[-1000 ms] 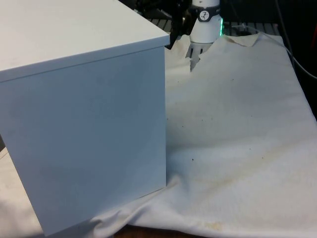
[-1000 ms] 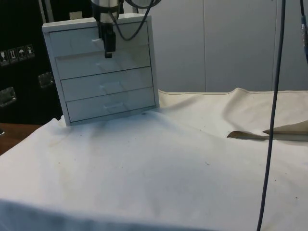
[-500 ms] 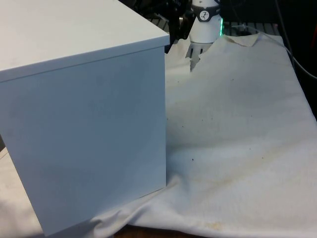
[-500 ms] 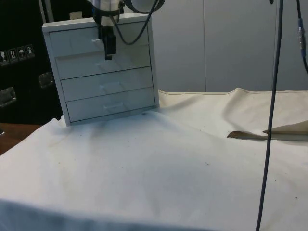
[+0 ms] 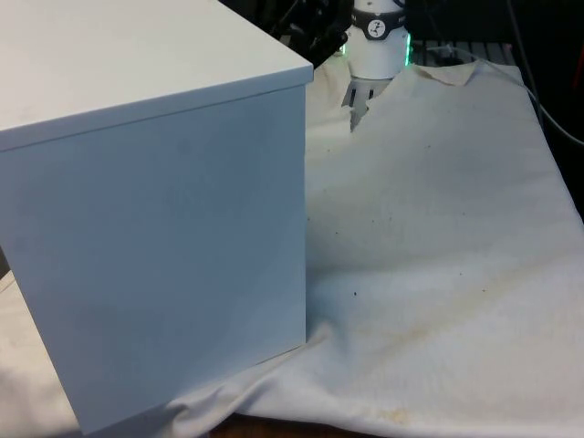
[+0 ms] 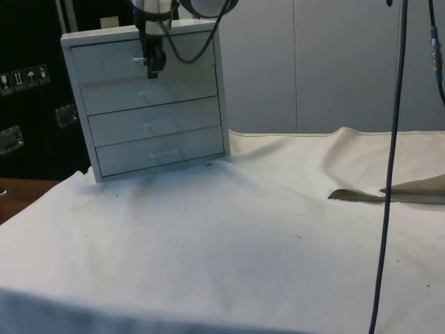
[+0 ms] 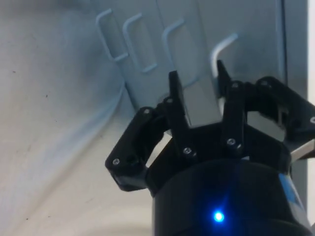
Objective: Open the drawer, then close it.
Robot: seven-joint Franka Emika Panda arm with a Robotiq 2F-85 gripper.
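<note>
I see the table (image 6: 229, 236) under its white cloth (image 5: 438, 237). In the front view the chest of drawers (image 5: 155, 228) stands at the table's near corner on the front view's left, and it turns a blank white side and its top to that camera, so the drawer fronts are hidden from me there. Its lower edge slants up to the right across the cloth. The cloth beside it carries small dark specks and a yellowish stain toward the near edge.

From the side view I get the chest's face: four drawer fronts stacked, all flush with the frame as far as I can judge. The pale handles on the lower drawers are faint against the white and hard to pick out.

The gripper (image 6: 152, 67) hangs at the top drawer (image 6: 139, 59), its black fingers pointing down in front of that drawer's handle (image 7: 222, 49). In the wrist view the gripper (image 7: 197, 83) has its two fingers parted, with a clear gap between the tips. The bent white handle sits just beside one fingertip (image 7: 220, 69); I cannot tell whether they touch. Nothing is clamped between them.

The rest of the handles show in the wrist view as a row of pale loops along the chest's face.
</note>
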